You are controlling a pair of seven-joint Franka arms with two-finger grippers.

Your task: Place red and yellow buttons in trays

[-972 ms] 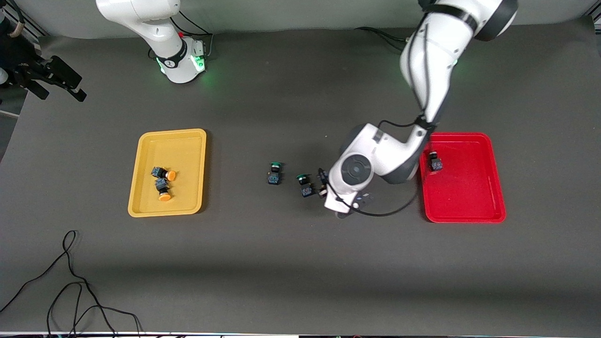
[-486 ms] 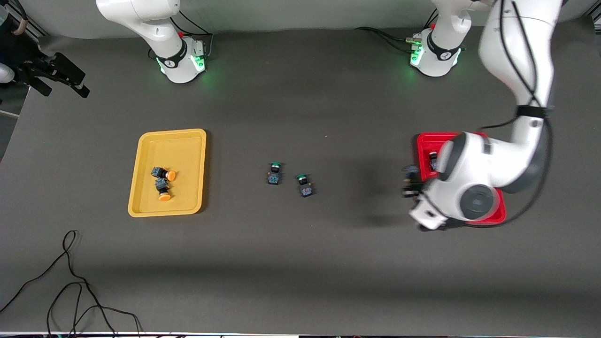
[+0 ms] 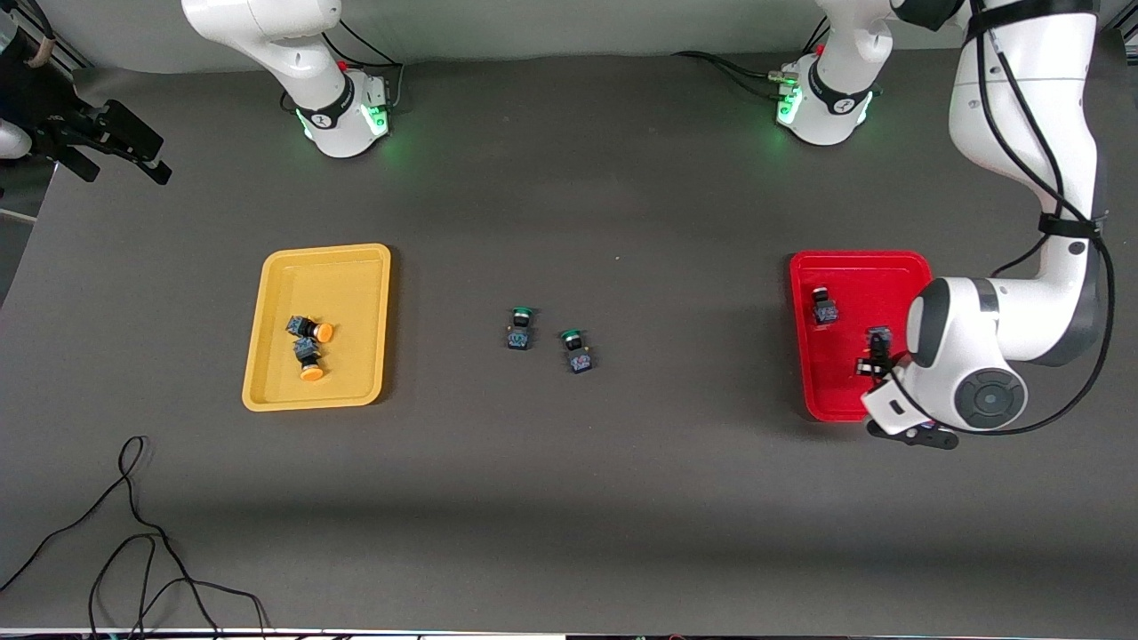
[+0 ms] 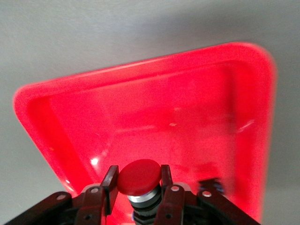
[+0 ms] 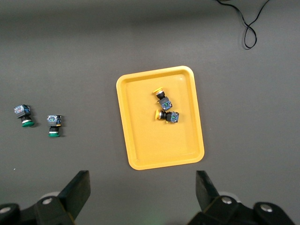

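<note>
Right gripper (image 5: 143,199) waits high, near the right arm's end of the table, jaws spread wide and empty. Below it, yellow tray (image 3: 283,396) with both yellow-capped buttons (image 3: 310,342) lying inside, side by side. Mid-table: two green-capped switches (image 3: 548,340) on the dark mat, outside the task.

Toward the left arm's end, red tray (image 3: 858,271) already carries one red-capped button (image 3: 824,307) in its part farther from the front camera. Left gripper (image 3: 876,356) hangs over the tray's nearer part, jaws closed on the second red button (image 4: 138,176), cap forward between the pads. Tray floor lies directly beneath the held button, so the coming move looks like lowering and release only; no sideways travel seems needed.
</note>
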